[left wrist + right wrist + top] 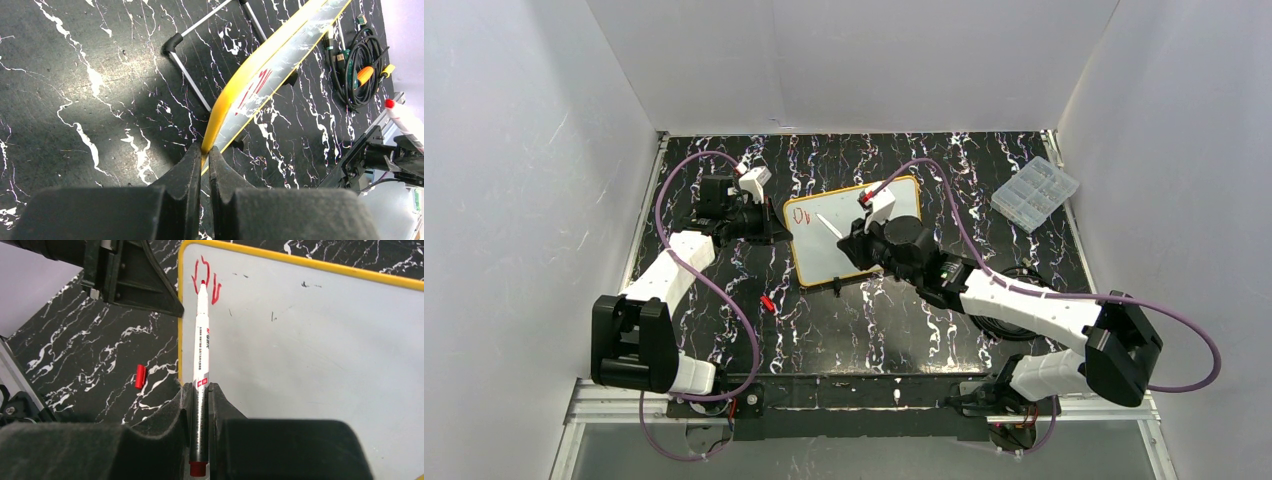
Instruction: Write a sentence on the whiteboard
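Overhead view: the small rectangular whiteboard with a thin orange-yellow frame point(829, 262) lies mid-table, skewed, between the arms. The left gripper point(781, 232) is at its left edge and the right gripper point(852, 240) is over its face. Left wrist view: the black fingers are pinched shut on the yellow frame. Right wrist view: the fingers are clamped round a slim white marker pen point(201, 340), its long axis pointing straight ahead. Its tip hovers close to the sentence's first red strokes point(214, 289), near the top-left corner. Blank board lies rightward, so writing should likely proceed that way.
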Available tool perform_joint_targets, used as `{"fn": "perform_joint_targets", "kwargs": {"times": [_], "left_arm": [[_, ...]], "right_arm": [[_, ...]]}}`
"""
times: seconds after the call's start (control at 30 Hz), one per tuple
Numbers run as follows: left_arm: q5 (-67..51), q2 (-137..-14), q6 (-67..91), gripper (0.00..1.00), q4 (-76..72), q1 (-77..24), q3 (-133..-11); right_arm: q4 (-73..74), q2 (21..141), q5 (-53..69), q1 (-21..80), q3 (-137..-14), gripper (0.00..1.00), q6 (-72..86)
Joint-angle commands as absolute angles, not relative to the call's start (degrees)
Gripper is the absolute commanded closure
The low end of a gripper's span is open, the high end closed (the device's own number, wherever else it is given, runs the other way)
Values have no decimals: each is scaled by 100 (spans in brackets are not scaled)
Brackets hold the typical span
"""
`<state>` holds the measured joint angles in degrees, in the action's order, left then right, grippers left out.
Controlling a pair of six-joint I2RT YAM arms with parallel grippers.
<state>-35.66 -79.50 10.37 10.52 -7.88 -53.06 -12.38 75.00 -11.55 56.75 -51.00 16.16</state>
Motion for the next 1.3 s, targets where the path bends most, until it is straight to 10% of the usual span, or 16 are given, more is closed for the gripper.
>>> {"fn": "perform_joint_targets", "kwargs": {"times": [0.0,1.27], "left_arm": [[-3712,-7941,822,100,1249,-815,-5361],[-3629,-7820,615,100,1380,-940,-5370]], "right_arm": [[-1073,7419,-1424,5695,-5131,99,1634],[-1480,8534,-1807,5792,-5779,99,1268]]}}
